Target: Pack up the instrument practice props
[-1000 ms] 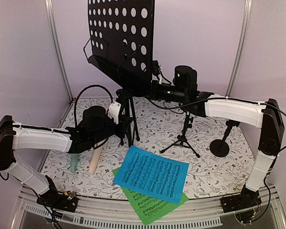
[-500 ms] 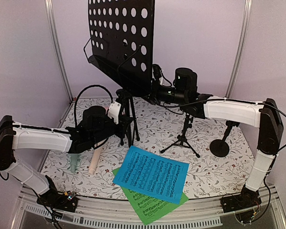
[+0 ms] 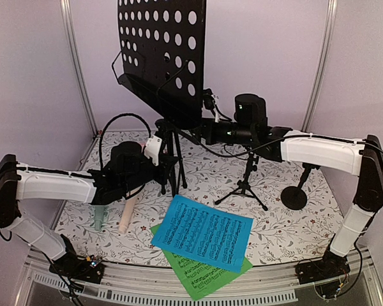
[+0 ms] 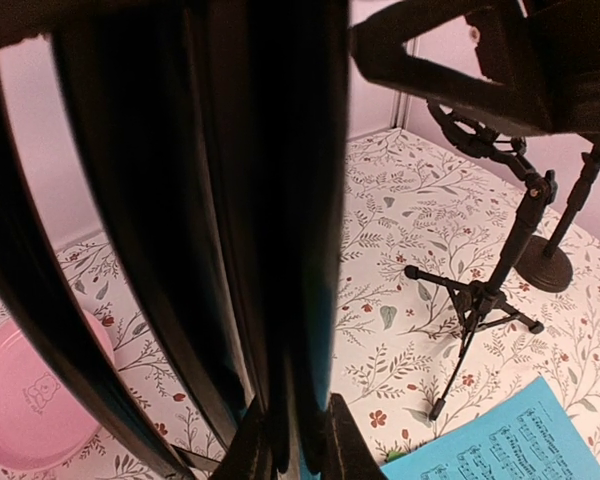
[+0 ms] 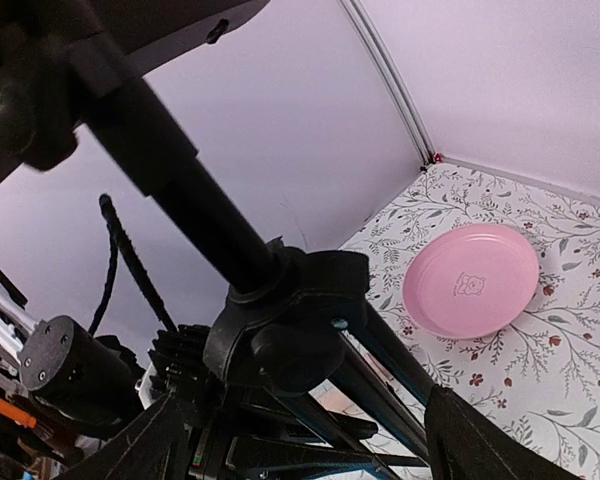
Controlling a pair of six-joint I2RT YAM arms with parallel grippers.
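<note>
While the right gripper [image 5: 310, 445] is held with its fingers spread wide on either side of the hub of the black perforated music desk with tripod legs [image 3: 159, 51], the left gripper [image 3: 161, 162] is closed on that stand's lower legs.

Nothing is seen to be packed yet, and the task is judged to be at an early stage. The desk stands upright at the back of the floral-patterned table [image 3: 287, 229]. A mint-green toy microphone [image 3: 99, 220] and a peach toy microphone [image 3: 127, 213] lie side by side under the left arm. A small black microphone tripod [image 3: 244, 185] and a black round-based microphone stand [image 3: 295, 196] stand under the right arm. A blue music sheet [image 3: 203, 233] lies across a green music sheet [image 3: 201, 277], which overhangs the near edge. No box or bag is in view.

Room is limited: lilac walls [image 3: 25, 76] close in behind and at both sides, and the small tripod is near the right forearm. A pink round plate [image 5: 470, 280] lies by the back corner.
</note>
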